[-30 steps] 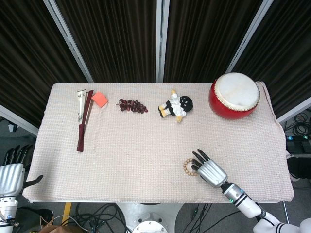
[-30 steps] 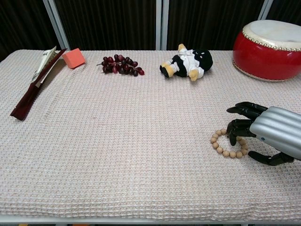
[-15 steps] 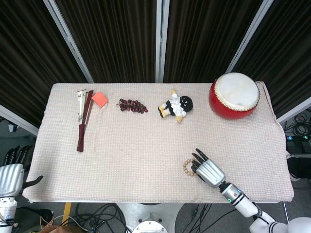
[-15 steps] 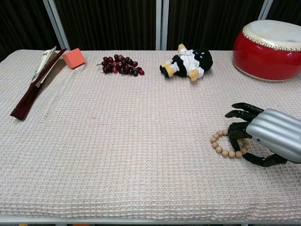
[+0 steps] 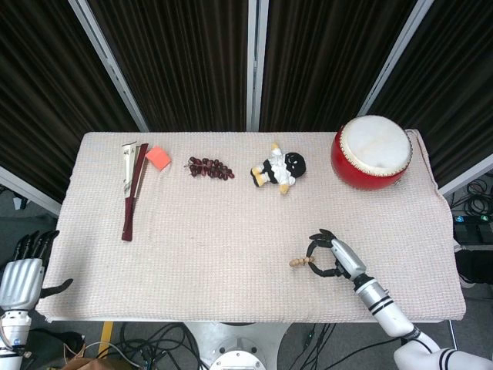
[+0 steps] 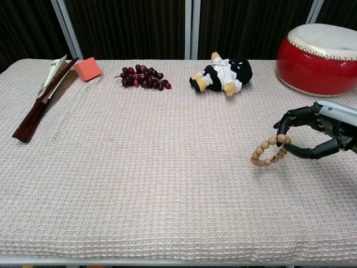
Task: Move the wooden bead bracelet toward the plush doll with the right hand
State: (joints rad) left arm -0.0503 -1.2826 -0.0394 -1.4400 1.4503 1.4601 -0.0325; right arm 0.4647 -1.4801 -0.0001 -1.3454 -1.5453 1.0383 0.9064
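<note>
The wooden bead bracelet point(image 6: 268, 150) hangs tilted, its right side pinched by my right hand point(image 6: 315, 132) and its left side low, near or on the cloth. From the head view the bracelet point(image 5: 300, 262) shows as a short row of beads left of the right hand point(image 5: 330, 255), near the table's front right. The plush doll point(image 5: 279, 168), black and white with yellow feet, lies at the back centre; in the chest view the doll point(image 6: 223, 73) is well beyond the bracelet. My left hand point(image 5: 21, 271) hangs off the table's left front corner, fingers apart, holding nothing.
A red drum point(image 5: 373, 152) stands at the back right. Dark grapes point(image 5: 209, 167), an orange block point(image 5: 158, 157) and a folded fan point(image 5: 132, 188) lie along the back left. A beige waffle cloth point(image 5: 216, 247) covers the table.
My right hand turned from palm-down over the bracelet to a pinch and lifted the bracelet's right side off the cloth. The left hand barely shifted.
</note>
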